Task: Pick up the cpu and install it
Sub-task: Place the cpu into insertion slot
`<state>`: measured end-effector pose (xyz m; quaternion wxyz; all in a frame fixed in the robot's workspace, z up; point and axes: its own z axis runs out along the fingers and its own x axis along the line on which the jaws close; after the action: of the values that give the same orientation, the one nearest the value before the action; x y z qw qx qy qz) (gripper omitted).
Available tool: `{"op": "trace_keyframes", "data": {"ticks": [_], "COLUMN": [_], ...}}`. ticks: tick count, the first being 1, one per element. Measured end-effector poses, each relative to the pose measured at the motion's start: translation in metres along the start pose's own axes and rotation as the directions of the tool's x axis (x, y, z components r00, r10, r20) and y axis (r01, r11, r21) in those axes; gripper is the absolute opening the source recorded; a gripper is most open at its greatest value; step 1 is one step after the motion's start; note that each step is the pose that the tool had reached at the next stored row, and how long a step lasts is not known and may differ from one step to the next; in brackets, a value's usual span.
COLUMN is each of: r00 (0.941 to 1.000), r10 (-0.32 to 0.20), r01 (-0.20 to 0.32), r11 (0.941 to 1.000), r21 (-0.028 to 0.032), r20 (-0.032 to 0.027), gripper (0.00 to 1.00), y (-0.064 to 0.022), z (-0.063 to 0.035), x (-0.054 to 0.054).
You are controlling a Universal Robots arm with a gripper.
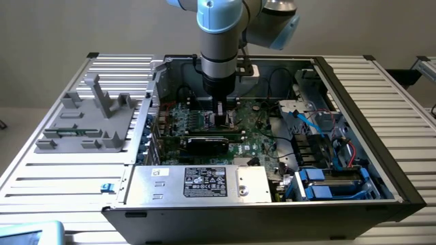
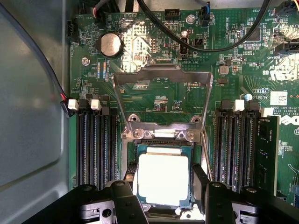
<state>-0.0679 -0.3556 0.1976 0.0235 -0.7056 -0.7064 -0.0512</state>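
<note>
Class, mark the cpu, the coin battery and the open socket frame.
cpu (image 2: 163, 179): wrist view, centre of its silver top.
coin battery (image 2: 110, 45): wrist view, middle of its face.
socket frame (image 2: 163, 73): wrist view, crossbar opposite its hinge.

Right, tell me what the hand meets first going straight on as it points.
Most likely the cpu, dead ahead of the hand at the open socket; the remaining gap is unclear.
</note>
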Motion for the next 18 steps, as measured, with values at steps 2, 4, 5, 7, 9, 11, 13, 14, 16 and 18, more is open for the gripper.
{"op": "trace_keyframes", "data": {"ticks": [2,4,5,7,9,11,13,14,16,18], "r00": [1.0,1.0,1.0,1.0,1.0,1.0,1.0,1.0,1.0,1.0], "r10": [0.0,0.0,0.0,0.001,0.001,0.001,0.001,0.001,0.002,0.002], "r01": [0.0,0.0,0.0,-0.001,-0.001,-0.001,-0.001,-0.001,-0.002,-0.002], "r11": [1.0,1.0,1.0,1.0,1.0,1.0,1.0,1.0,1.0,1.0], "r21": [0.0,0.0001,0.0001,-0.0001,-0.0001,0.0,-0.0001,-0.0002,-0.0006,-0.0014], "r20": [0.0,0.0002,0.0001,0.0001,0.0001,0.0,0.0001,0.0001,-0.0002,-0.0003], "gripper": [0.55,0.55,0.55,0.55,0.55,0.55,0.55,0.55,0.55,0.55], "y": [0.0,0.0,-0.0001,0.0,0.0,0.0,0.0,0.0,0.0,0.0], "z": [0.0,-0.0001,-0.0001,-0.0001,-0.0001,-0.0001,-0.0001,-0.0001,-0.0001,-0.0001], "x": [0.0,-0.0001,-0.0001,-0.0005,-0.0006,-0.0013,-0.0012,-0.0012,-0.0012,-0.0012]}}
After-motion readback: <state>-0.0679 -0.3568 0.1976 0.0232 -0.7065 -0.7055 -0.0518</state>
